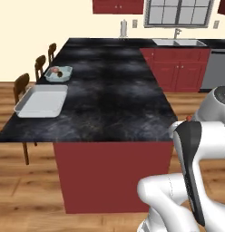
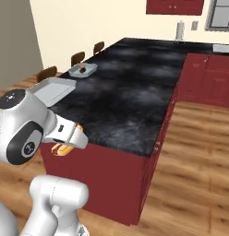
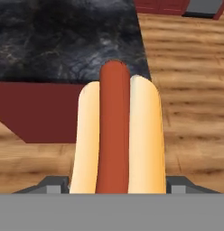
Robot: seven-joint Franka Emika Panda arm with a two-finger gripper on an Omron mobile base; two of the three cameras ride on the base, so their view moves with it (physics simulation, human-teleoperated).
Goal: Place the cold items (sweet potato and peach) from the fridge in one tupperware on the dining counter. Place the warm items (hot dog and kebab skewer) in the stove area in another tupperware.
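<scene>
My gripper (image 3: 114, 184) is shut on the hot dog (image 3: 116, 135), a red sausage in a pale bun that sticks out between the fingers. In the right base view the hot dog (image 2: 63, 148) hangs under my hand, off the near corner of the dining counter (image 2: 130, 101), above the floor. An empty clear tupperware (image 1: 41, 100) lies near the counter's left edge. Behind it, a smaller tupperware (image 1: 58, 74) holds a pinkish item and a brown one, likely the peach and sweet potato. The kebab skewer is out of view.
Three wooden chairs (image 1: 21, 86) stand along the counter's left side. Red cabinets (image 1: 178, 68), a sink (image 1: 179, 42) and a paper towel roll (image 1: 124, 28) line the back wall. Wood floor (image 2: 195, 161) lies open to the counter's right.
</scene>
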